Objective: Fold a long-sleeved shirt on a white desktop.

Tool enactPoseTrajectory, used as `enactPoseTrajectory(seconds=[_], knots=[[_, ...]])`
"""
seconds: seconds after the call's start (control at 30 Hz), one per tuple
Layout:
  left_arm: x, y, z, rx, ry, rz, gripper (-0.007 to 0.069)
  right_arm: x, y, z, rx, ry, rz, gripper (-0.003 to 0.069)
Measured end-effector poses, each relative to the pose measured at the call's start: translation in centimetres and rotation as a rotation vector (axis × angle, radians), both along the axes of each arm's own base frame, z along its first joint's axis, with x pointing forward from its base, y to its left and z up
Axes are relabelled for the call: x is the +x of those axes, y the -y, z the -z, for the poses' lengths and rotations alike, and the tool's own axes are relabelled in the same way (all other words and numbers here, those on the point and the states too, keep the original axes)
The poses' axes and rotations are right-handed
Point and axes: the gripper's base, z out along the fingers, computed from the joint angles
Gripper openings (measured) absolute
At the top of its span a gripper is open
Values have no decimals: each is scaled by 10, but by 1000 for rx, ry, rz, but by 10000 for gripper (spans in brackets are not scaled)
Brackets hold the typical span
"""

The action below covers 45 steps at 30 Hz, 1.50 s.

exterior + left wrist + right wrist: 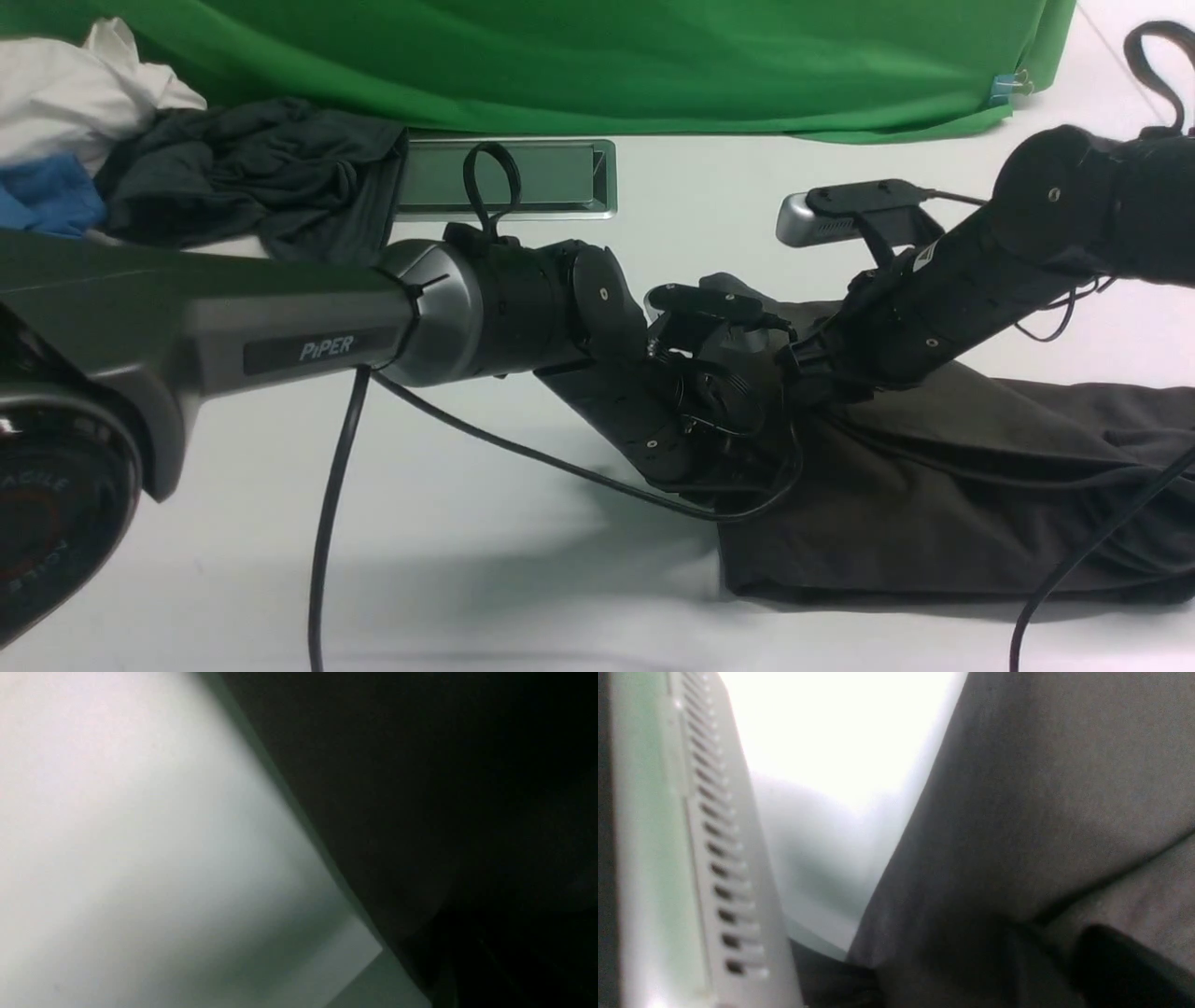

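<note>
Long-sleeved shirt: lies flat on the white desktop, on the robot's right half, and runs past the right edge of the front view.
Long axis: left to right across the front view; the near edge lies roughly parallel to the robot's side of the desk.
Shirt's left end: ends near the middle of the desk, under both wrists.
Left gripper: clenched, down at the shirt's left end. Fingers hidden in both views, so cannot tell whether cloth is pinched.
Right gripper: low over the same end, just behind the left one. The left arm's pale, vented wrist camera shows beside the dark cloth in the right wrist view; cannot tell whether gripping or released.
Which way from the hands: the bulk of the shirt lies to the robot's right of both grippers, with only bare desktop on the left.
Nearer arm: both at the cloth. The right arm reaches in over the shirt, the left across bare desk.
Likely next move: the right gripper probably opens and moves away rightward, while this left end stays in place.
Off-task: charcoal garment, far left, well apart.
</note>
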Motion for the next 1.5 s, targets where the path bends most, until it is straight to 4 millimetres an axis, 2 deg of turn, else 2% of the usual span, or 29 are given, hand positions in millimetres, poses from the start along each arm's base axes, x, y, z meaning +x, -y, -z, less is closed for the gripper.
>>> enactPoseTrajectory(seconds=[0.03,0.1,0.3,0.53,0.7,0.73,0.77,0.87,0.93,1.0,1.03,1.1,1.17,1.23,1.3,1.4,1.5], knots=[[0,0,0,0,2,2,20,0,2,0,0,-4,4,80],[0,0,0,0,2,2,20,1,6,0,0,-15,14,41],[0,1,0,-7,0,-6,20,3,20,-5,2,-20,44,30],[-1,1,-2,-11,1,-3,20,7,67,-41,-11,111,136,30],[-1,1,-2,-10,0,-2,20,11,103,-56,-69,177,160,30],[-1,1,-2,-10,0,-2,20,11,105,-57,-72,178,163,30],[-1,1,-2,-10,-1,-1,20,13,116,-60,-115,208,138,30],[-1,1,-2,-10,-1,-1,20,15,140,-58,-168,222,128,30],[-1,1,-2,-10,-1,-1,20,16,151,-52,-188,201,138,30],[-1,1,-2,-9,-3,0,20,16,172,-43,-234,160,170,30],[-1,1,-2,-9,-3,0,20,16,173,-42,-236,158,176,30],[-1,2,-2,-13,-6,-1,20,16,194,-38,-253,146,264,38],[-1,2,-2,-16,-7,-2,20,16,205,-39,-249,159,330,53],[-1,2,-2,-18,-8,-2,20,16,213,-41,-242,174,389,83],[-2,2,-2,-19,-10,-1,20,16,217,-47,-232,189,438,169],[-2,2,-2,-19,-10,1,20,14,211,-65,-212,225,460,379],[-2,2,-2,-20,-10,1,20,9,198,-86,-192,266,439,518]])
